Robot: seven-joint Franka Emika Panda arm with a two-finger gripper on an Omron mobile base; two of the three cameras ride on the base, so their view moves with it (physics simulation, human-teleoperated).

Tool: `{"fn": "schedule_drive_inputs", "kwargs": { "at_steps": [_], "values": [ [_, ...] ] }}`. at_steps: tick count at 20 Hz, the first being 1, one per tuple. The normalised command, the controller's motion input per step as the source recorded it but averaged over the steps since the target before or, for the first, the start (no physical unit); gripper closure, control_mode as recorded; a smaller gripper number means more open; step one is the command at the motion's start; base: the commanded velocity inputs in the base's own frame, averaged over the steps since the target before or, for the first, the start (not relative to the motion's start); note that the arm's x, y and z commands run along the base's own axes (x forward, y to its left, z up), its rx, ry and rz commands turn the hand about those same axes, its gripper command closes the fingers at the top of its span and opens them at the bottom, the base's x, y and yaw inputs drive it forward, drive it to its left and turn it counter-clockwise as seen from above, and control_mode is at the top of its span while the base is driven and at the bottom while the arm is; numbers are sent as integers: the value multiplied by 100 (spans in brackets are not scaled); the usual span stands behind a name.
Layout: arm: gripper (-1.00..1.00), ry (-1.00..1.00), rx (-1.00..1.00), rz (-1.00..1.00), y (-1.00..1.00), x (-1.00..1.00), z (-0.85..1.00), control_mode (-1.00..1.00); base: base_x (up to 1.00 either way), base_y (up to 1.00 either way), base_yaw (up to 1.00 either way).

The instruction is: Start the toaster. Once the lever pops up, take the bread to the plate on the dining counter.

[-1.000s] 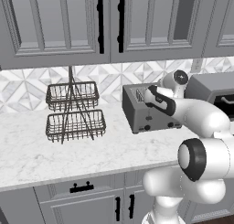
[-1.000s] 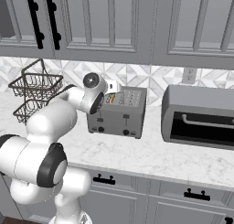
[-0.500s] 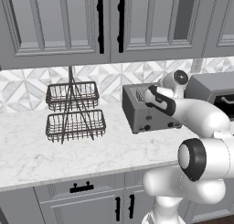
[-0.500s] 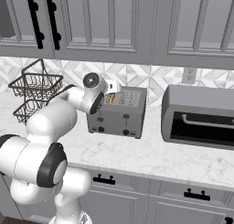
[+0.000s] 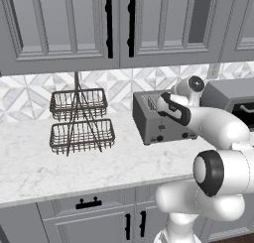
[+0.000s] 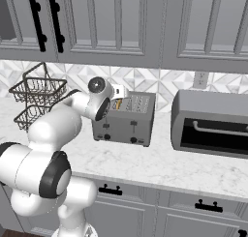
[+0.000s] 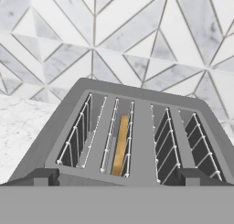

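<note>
**Hand poised over the toaster's slots**

The hand (image 6: 117,91), fingers spread and holding nothing, hangs just above the top of the grey boxy metal toaster (image 6: 127,119), looking down its four long slots. The pale tan bread slice with its browner crust (image 7: 120,145) stands on edge in the second slot from the view's left, straight ahead and below, its long axis along the slot. The other slots look empty. The toaster sits on the white marble countertop (image 5: 99,162), beside a two-tier wire basket (image 5: 79,119), its tiers empty.
</note>
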Motion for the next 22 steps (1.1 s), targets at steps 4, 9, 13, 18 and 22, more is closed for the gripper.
{"fn": "schedule_drive_inputs", "kwargs": {
  "at_steps": [4,9,13,18,22],
  "values": [
    [-100,0,0,0,0,0,0,-100,0,0,0],
    [-100,0,0,0,0,0,0,-100,0,0,0],
    [-100,0,0,0,0,0,0,-100,0,0,0],
    [-100,0,0,0,0,0,0,-100,0,0,0],
    [-100,0,0,0,0,0,0,-100,0,0,0]
  ]
}}
